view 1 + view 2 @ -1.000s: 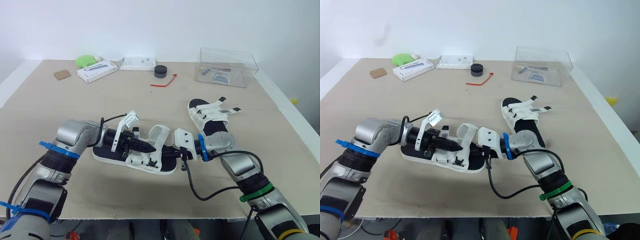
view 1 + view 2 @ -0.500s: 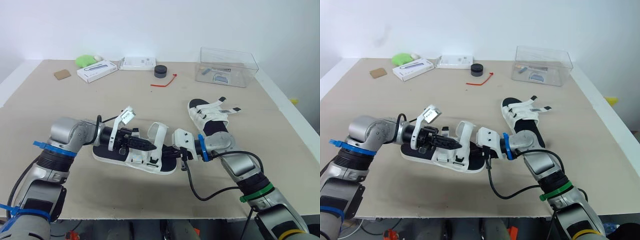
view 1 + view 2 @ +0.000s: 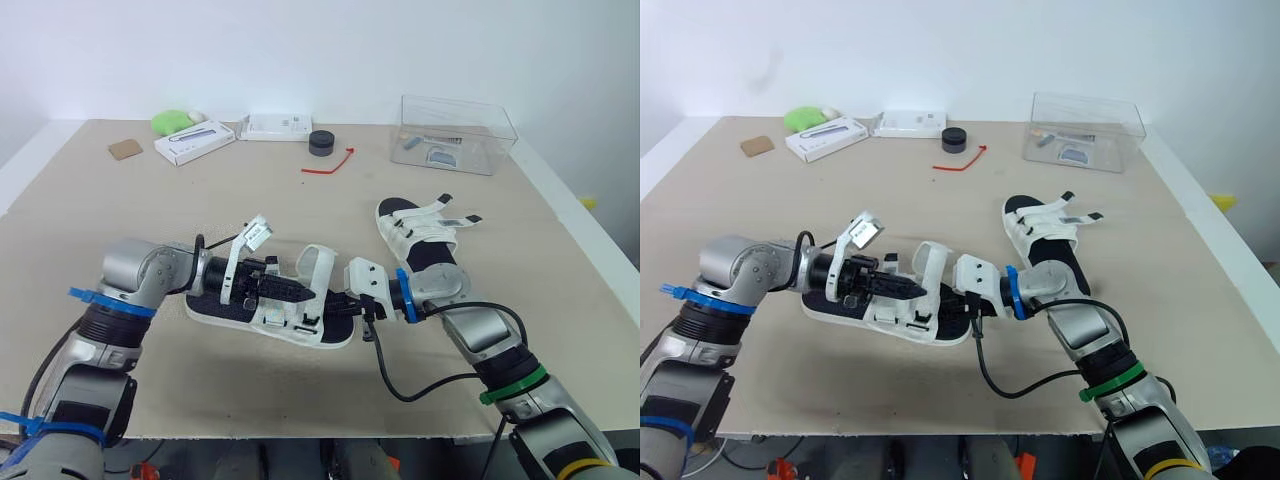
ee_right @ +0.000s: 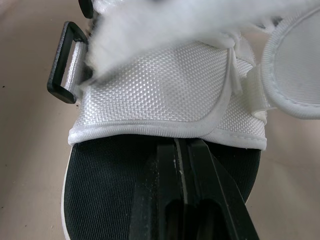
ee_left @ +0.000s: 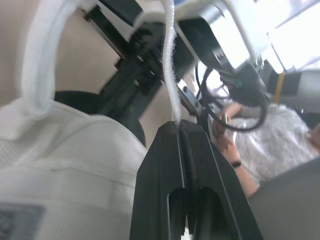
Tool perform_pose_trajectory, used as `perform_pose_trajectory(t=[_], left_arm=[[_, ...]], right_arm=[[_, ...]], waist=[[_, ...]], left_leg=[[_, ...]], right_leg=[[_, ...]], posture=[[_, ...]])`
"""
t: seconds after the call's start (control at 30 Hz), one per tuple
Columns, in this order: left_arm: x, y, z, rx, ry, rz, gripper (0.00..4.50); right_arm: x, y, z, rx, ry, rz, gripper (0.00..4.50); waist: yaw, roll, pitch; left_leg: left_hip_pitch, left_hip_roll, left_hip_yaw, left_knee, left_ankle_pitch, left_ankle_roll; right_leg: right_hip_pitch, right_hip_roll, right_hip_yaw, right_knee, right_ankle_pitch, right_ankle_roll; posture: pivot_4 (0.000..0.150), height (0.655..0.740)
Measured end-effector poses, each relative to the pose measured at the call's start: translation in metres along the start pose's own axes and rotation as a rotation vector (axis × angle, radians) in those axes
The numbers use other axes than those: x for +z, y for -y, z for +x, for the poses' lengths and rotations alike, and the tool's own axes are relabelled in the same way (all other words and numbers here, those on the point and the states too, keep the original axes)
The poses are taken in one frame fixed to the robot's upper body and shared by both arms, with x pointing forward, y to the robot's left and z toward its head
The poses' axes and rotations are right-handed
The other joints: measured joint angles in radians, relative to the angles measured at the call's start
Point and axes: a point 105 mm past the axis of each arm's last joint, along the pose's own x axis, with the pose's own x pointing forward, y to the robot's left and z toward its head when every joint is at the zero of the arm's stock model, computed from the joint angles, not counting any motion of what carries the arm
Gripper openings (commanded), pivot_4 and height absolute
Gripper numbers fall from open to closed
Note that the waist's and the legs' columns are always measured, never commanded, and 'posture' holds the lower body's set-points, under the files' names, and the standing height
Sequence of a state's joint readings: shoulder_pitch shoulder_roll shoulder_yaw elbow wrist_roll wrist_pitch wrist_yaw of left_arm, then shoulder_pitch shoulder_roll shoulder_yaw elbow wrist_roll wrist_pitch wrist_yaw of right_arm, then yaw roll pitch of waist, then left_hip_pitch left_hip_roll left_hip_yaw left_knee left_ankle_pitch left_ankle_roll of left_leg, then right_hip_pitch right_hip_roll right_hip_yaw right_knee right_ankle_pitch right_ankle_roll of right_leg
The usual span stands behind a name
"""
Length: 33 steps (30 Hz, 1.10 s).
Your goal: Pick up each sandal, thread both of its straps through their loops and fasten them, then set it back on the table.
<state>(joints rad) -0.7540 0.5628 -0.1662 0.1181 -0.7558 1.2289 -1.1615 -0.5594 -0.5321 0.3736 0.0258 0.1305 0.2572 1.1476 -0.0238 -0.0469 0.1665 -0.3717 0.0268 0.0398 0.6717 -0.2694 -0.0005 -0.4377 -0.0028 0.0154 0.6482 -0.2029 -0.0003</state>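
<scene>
Where the beige table [image 3: 200,200] runs back to a plain white wall, a white box [image 3: 194,141] and a clear plastic bin [image 3: 457,133] stand far beyond both pincers; the box's print is too small to read. The left gripper [image 3: 298,293] lies over the near sandal [image 3: 250,312], and the right gripper [image 3: 352,305] meets that sandal's end from the opposite side. The second sandal [image 3: 425,245] rests on the table just past the right forearm.

In the left wrist view the pincer is clamped tight on a white strap [image 5: 169,65] rising from its tips. A grey label [image 5: 15,220] beside it is too blurred to read, and a person's hand [image 5: 231,145] shows beyond.

In the right wrist view the fingers [image 4: 165,165] are pressed together, with their tips on the black footbed just short of the white mesh upper [image 4: 160,85] and its black loop [image 4: 67,62].
</scene>
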Motion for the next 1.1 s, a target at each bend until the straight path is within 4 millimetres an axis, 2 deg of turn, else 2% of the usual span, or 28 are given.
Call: perform_pose_trajectory(t=[0.17,0.5,0.7,1.1], left_arm=[[0.000,0.001,0.000,-0.003,-0.001,0.000,0.07],[-0.002,0.015,-0.004,-0.059,-0.036,-0.008,0.07],[-0.009,0.010,-0.006,-0.038,-0.044,-0.029,0.07],[-0.001,0.003,-0.008,-0.019,0.003,-0.030,0.07]], right_arm=[[0.000,0.000,-0.001,0.000,-0.003,-0.001,0.00],[-0.001,-0.001,-0.002,-0.002,-0.008,-0.004,0.00],[-0.001,0.000,-0.002,-0.003,-0.009,-0.002,0.00],[-0.002,0.000,-0.002,-0.005,-0.012,0.002,0.00]], waist=[[0.000,0.000,0.000],[0.001,0.000,0.000],[0.001,0.000,0.000],[0.001,0.000,0.000]], left_leg=[[0.000,0.000,0.000,0.000,0.000,0.000],[0.000,0.000,0.000,0.000,0.000,0.000],[0.000,-0.001,0.000,0.000,0.000,0.000],[0.000,0.000,0.000,0.000,0.000,0.000]], right_leg=[[0.000,0.000,0.000,0.000,0.000,0.000],[0.000,-0.001,0.000,0.000,0.000,0.000],[0.000,-0.001,0.000,0.000,0.000,0.000],[0.000,-0.001,0.000,0.000,0.000,0.000]], posture=[[0.150,0.7400],[0.150,0.7400],[0.150,0.7400],[0.150,0.7400]])
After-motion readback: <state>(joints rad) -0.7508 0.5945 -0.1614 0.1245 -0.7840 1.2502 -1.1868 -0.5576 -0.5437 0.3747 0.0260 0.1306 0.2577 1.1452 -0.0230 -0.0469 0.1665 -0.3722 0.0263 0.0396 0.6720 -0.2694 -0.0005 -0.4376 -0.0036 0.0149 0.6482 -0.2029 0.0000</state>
